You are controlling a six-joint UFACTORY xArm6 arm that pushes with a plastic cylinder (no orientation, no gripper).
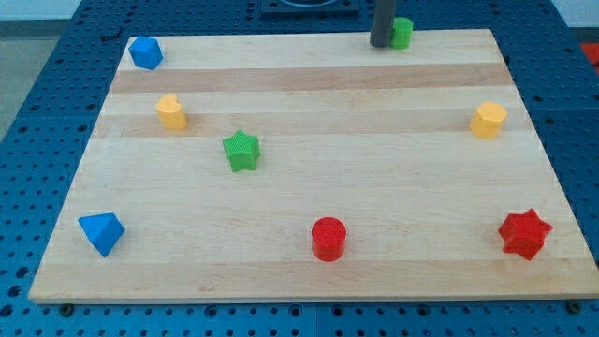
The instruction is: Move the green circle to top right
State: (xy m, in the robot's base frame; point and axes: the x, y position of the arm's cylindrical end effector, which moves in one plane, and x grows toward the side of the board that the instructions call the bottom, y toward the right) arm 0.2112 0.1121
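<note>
Green circle (402,33) sitting at one o'clock on the counter (309,271), hard against its top edge, with my tip (381,43) touching it from the nine o'clock side; no jaws here to open or close, just a bare rod holding nothing. Probably light, rigid and quick to slide or roll off a glancing contact, so best pushed square through its centre from nine toward three o'clock. Counted: one green circle, one green star (241,151), one red circle (328,238), one red star (525,233), two blue blocks (145,52) (101,232), two yellow blocks (171,111) (488,120).
</note>
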